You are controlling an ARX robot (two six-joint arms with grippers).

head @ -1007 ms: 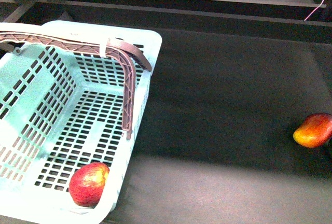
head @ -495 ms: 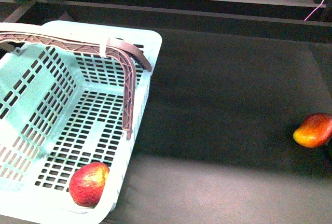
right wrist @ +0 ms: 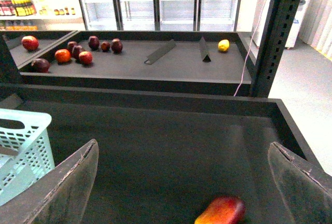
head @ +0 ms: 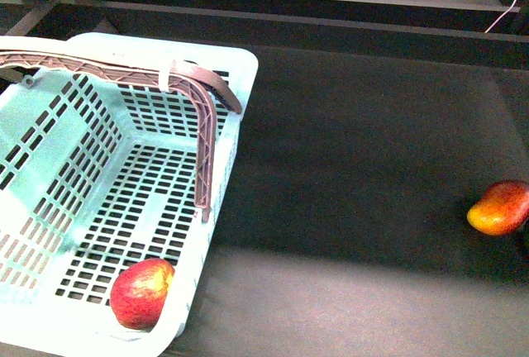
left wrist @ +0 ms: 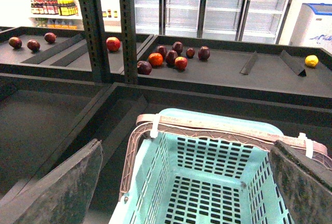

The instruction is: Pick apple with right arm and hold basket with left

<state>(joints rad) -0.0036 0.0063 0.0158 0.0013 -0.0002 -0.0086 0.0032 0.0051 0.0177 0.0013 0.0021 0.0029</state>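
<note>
Stillness marks the scene: across the last second the front view shows no shift in basket, fruit or surface. The apple (head: 142, 292) rests inside the pale blue basket (head: 240, 68), in its near corner against the wall, where it lay a second ago. An elongated red-and-yellow fruit (head: 499, 207) stays well apart on the dark surface (head: 355, 167), at the far right. Neither arm enters the front view. Wrist cameras show the left hand (left wrist: 181, 182) with its fingers spread wide above the basket's handle (left wrist: 207, 125), touching nothing, and the right hand (right wrist: 181, 182) likewise spread, over bare surface near the elongated fruit and gripping nothing. Judged from this, the apple appears already delivered, with the left hand not holding the basket.
</note>
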